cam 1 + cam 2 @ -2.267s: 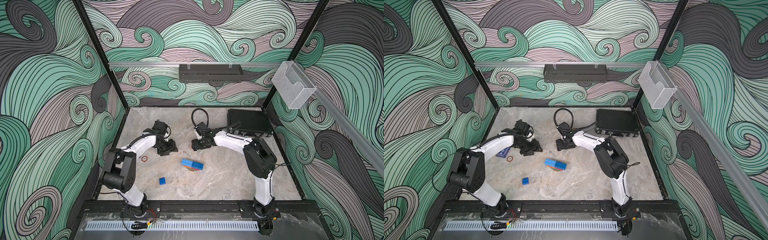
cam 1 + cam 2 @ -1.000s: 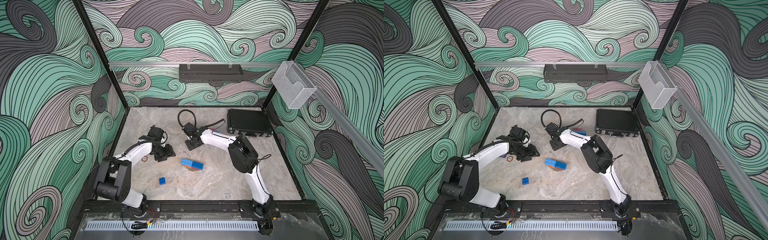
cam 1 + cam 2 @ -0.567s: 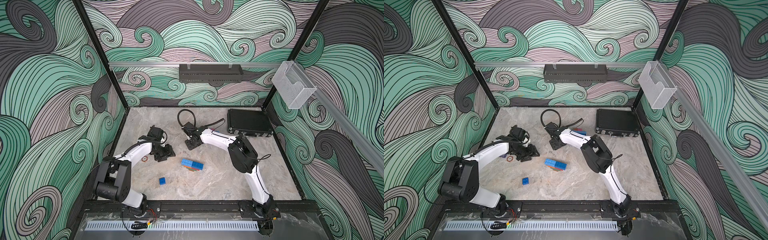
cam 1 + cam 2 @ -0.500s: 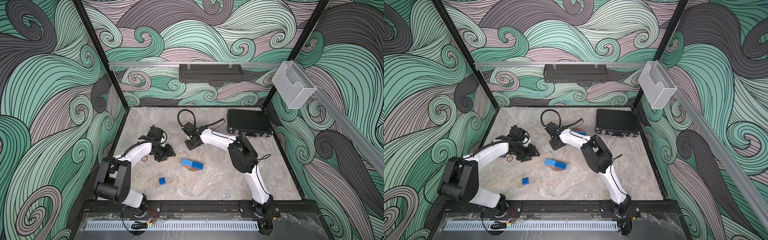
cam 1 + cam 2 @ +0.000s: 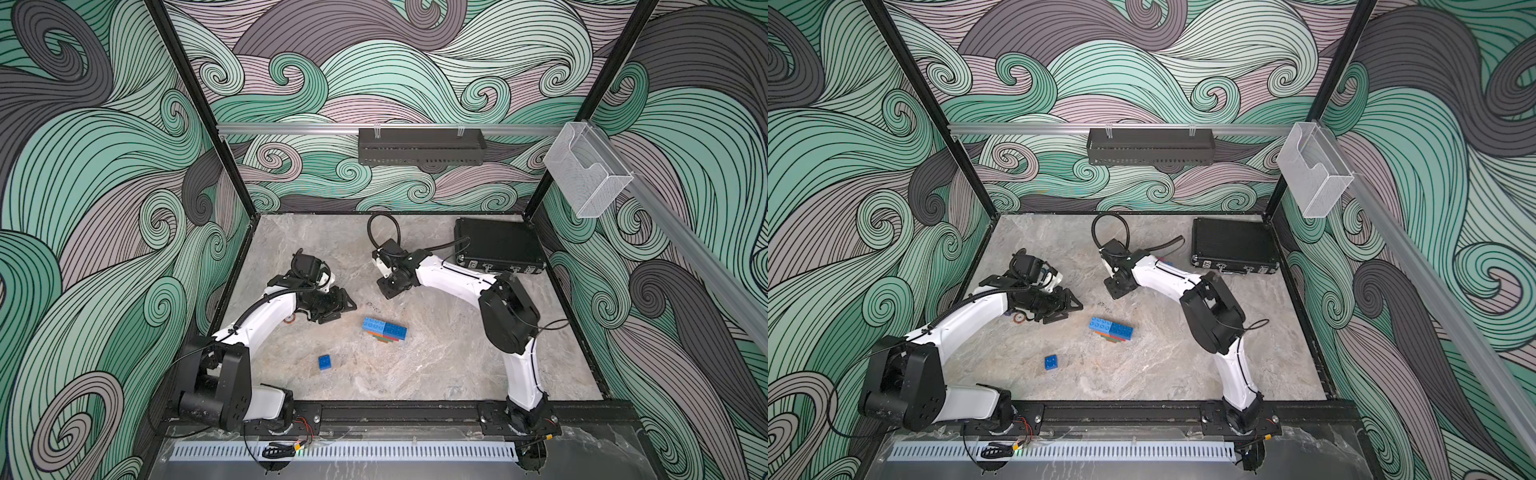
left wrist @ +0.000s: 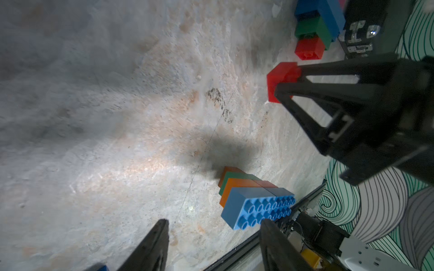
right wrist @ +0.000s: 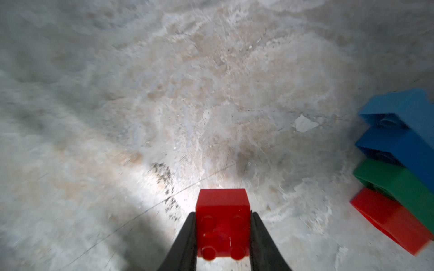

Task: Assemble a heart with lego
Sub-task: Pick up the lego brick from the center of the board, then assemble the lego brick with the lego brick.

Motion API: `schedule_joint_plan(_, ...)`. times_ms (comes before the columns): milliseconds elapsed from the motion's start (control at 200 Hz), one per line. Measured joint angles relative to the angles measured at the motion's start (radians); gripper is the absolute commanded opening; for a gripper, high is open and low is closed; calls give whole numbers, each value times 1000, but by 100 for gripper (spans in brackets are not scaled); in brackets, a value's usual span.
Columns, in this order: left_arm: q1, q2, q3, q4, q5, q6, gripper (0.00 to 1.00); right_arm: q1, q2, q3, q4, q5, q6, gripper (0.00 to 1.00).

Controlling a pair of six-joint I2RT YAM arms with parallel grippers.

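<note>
CHANGE: right end effector point(image 5: 388, 289) has just closed on red brick point(image 7: 222, 211) | left end effector point(image 6: 215, 221) open, empty | NEXT: carry brick to nearby stack point(image 5: 384, 328).

Boxed in by walls point(image 5: 104, 166) printed with swirling waves in teal, pale green, mauve and dark grey, outlined in black. Framed at the far corners by black posts point(image 5: 203, 108). Across the back wall, fitted with a silver rail point(image 5: 291, 129) carrying a black perforated tray point(image 5: 419, 147). On the right-hand wall, hung with a white wire mesh holder point(image 5: 586, 183) on a sloping rail point(image 5: 706, 266). Floored with a marbled grey-beige surface point(image 5: 436, 374), lit in a bright patch in the right wrist view and dimmer around it. In the surface's far right corner, set with a flat black case point(image 5: 498, 245). Bounded along the near edge by a black beam point(image 5: 395, 415), then a white slotted strip point(image 5: 374, 451).
</note>
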Motion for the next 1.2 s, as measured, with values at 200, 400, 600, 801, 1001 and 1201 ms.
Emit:
schedule_joint_plan(200,-13,0,-68,13,64,-1,63,-9,-208,-119,31,-69,-72,32)
schedule_joint_plan(400,-55,1,-88,80,117,-18,63,2,-354,-250,16,-132,-118,32)
schedule_joint_plan(600,-115,31,-88,146,140,-37,63,56,-433,-324,3,-170,-165,32)
schedule_joint_plan(801,-150,85,-87,186,140,-48,62,109,-440,-364,-2,-190,-201,33)
schedule_joint_plan(1001,-165,114,-87,200,137,-60,61,125,-415,-364,-1,-188,-229,32)
schedule_joint_plan(1201,-177,115,-87,212,132,-66,59,147,-372,-364,-5,-181,-245,32)
